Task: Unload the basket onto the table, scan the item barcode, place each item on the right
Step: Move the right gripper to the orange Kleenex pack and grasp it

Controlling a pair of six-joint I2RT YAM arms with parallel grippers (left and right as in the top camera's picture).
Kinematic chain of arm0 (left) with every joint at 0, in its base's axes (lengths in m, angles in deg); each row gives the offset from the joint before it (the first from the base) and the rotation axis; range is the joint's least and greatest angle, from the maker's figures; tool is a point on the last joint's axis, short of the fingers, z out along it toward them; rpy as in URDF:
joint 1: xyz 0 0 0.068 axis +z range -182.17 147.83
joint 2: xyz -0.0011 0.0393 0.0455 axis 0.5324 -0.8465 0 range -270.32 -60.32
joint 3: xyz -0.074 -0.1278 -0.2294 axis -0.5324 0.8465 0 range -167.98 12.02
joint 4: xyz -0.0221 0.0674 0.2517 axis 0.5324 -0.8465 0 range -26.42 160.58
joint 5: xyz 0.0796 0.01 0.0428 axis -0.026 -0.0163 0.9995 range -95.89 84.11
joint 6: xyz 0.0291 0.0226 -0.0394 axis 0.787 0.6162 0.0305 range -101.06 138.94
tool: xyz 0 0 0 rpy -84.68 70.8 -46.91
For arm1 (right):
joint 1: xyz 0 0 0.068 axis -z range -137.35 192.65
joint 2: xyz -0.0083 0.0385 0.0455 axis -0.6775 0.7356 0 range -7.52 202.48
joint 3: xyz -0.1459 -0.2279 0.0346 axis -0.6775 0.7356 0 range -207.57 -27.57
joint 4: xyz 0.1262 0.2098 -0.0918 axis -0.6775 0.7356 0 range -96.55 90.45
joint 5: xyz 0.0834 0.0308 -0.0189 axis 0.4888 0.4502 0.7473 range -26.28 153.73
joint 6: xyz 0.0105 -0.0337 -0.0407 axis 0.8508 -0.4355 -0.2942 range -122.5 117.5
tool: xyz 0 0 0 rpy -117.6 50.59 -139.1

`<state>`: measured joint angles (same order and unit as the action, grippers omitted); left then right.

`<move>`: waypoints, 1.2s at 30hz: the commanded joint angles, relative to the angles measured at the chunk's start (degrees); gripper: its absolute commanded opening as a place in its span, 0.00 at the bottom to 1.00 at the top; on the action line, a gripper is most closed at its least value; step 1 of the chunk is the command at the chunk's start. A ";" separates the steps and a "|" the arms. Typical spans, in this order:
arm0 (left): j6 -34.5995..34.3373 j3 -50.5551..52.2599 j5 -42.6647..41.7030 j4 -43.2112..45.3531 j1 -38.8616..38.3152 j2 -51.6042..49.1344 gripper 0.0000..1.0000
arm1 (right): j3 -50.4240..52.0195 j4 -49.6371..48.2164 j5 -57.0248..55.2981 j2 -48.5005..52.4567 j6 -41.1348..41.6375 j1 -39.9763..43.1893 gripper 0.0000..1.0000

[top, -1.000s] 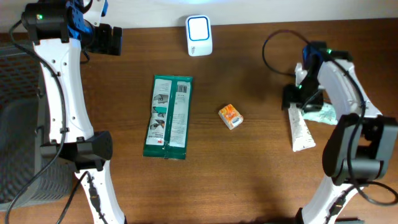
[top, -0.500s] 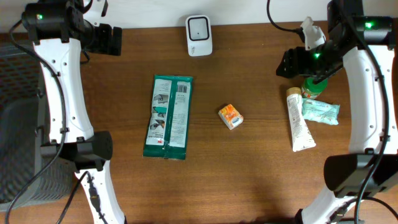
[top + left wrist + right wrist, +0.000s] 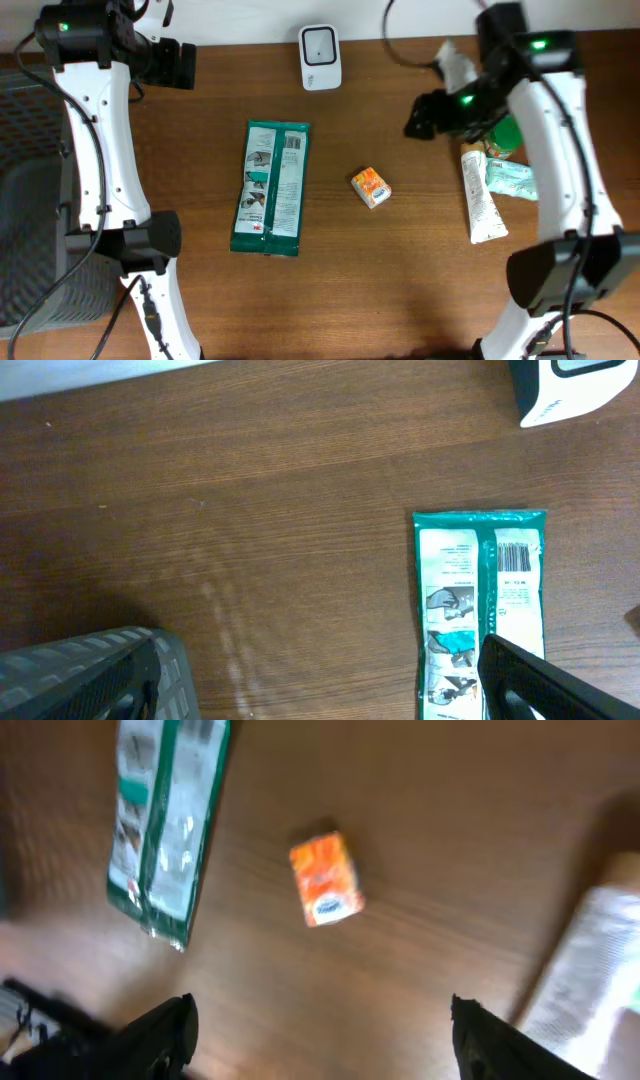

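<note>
Seeing my left fingers (image 3: 560, 685) and right fingers (image 3: 150, 1040) wide, empty; glossy flat green packet (image 3: 271, 187), small orange box (image 3: 370, 187) on grained surface (image 3: 400, 280).

Soft even light; sharp overhead, motion-blurred right wrist view

Wooden table (image 3: 400, 260): green packet (image 3: 270, 187), orange box (image 3: 371, 187), white tube (image 3: 482, 205) (scanner (image 3: 320, 57) at back)
</note>
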<state>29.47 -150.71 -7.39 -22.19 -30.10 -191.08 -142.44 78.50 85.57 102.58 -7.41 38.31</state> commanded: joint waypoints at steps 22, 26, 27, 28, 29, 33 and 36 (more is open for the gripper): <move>0.52 -0.17 -0.42 0.09 0.35 0.28 0.99 | 26.58 -24.55 -0.96 3.85 2.14 -9.53 0.68; 0.52 -0.17 -0.42 0.07 0.35 0.28 0.99 | 26.58 -26.93 -3.37 4.61 6.82 -16.39 0.68; 0.50 -0.17 -0.42 0.07 0.35 0.28 0.99 | 26.58 -27.39 -4.63 5.27 8.33 -17.88 0.68; 0.50 -0.17 -0.44 0.07 0.35 0.28 0.99 | 26.58 -27.54 -5.16 6.03 9.40 -19.12 0.68; 0.52 -0.17 -0.42 0.07 0.35 0.28 0.99 | 26.58 -27.54 -5.07 7.28 9.97 -20.24 0.67; 0.52 -0.17 -0.42 0.09 0.35 0.28 0.99 | 26.58 -27.36 -4.66 10.84 11.43 -21.55 0.65; 0.52 -0.17 -0.42 0.07 0.35 0.28 0.99 | 26.58 -26.16 -6.62 12.63 11.41 -20.90 0.64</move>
<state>29.47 -150.71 -7.37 -22.19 -30.10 -191.08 -116.21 51.58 81.55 113.88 2.95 16.73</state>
